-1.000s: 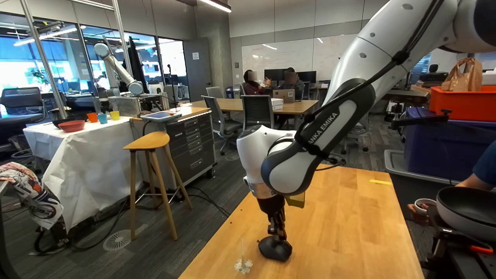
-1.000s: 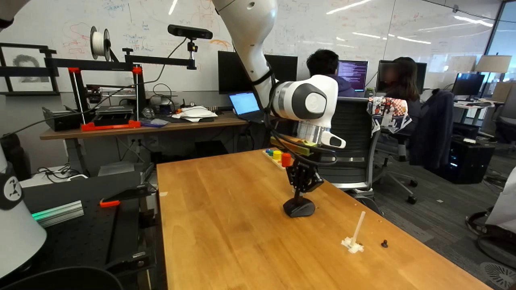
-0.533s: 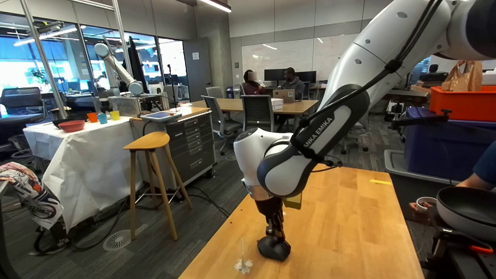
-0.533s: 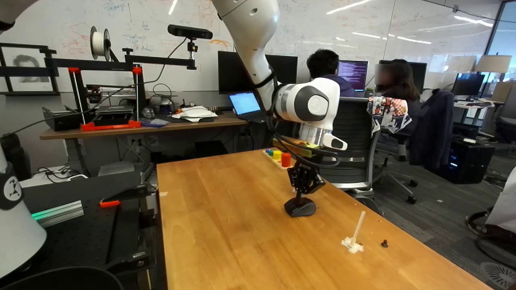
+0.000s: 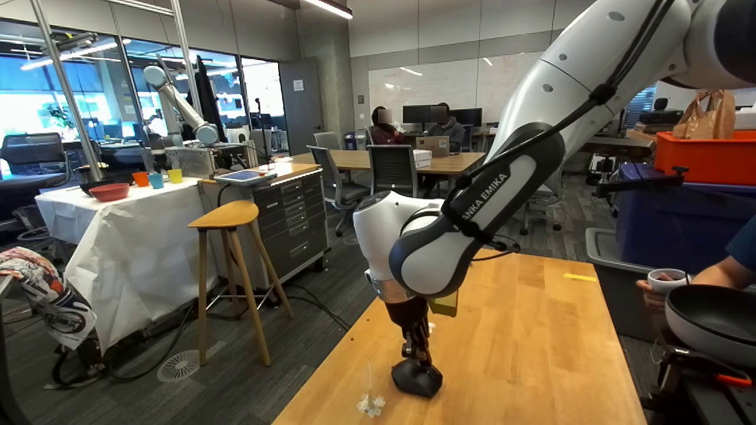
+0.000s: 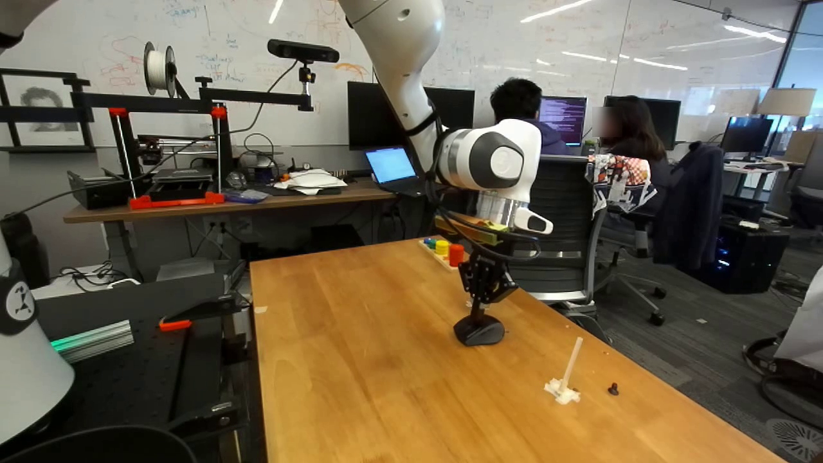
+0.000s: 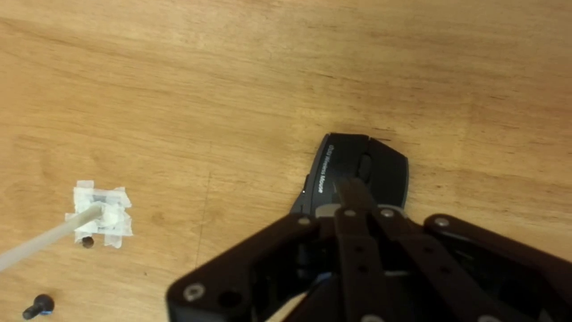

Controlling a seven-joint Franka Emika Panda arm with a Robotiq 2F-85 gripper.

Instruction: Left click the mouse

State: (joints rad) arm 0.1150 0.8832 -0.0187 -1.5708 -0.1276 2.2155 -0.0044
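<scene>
The black mouse [image 5: 417, 382] rests on the wooden table; it also shows in an exterior view [image 6: 479, 333] and in the wrist view [image 7: 344, 150]. In the wrist view its front points up, with the scroll wheel and white lettering visible; its rear is hidden by the gripper. My gripper [image 7: 356, 190] is shut with nothing between its fingers. It points down on the mouse in both exterior views [image 5: 420, 358] [image 6: 477, 314]. Its tips lie over the mouse just behind and left of the scroll wheel and appear to touch it; the exact contact is hard to see.
A pale upright stick [image 6: 571, 363] on a taped base [image 7: 107, 212] stands near the mouse. A dark screw [image 6: 613, 390] lies beyond it. A board with coloured pegs [image 6: 455, 255] sits at the table edge. A person's hand holds a controller [image 5: 662, 281] beside a pan [image 5: 685, 330].
The gripper lowered slightly, then rose a little, staying on the mouse. The gripper and mouse have shifted very slightly sideways. The person's hand with the controller has moved up.
</scene>
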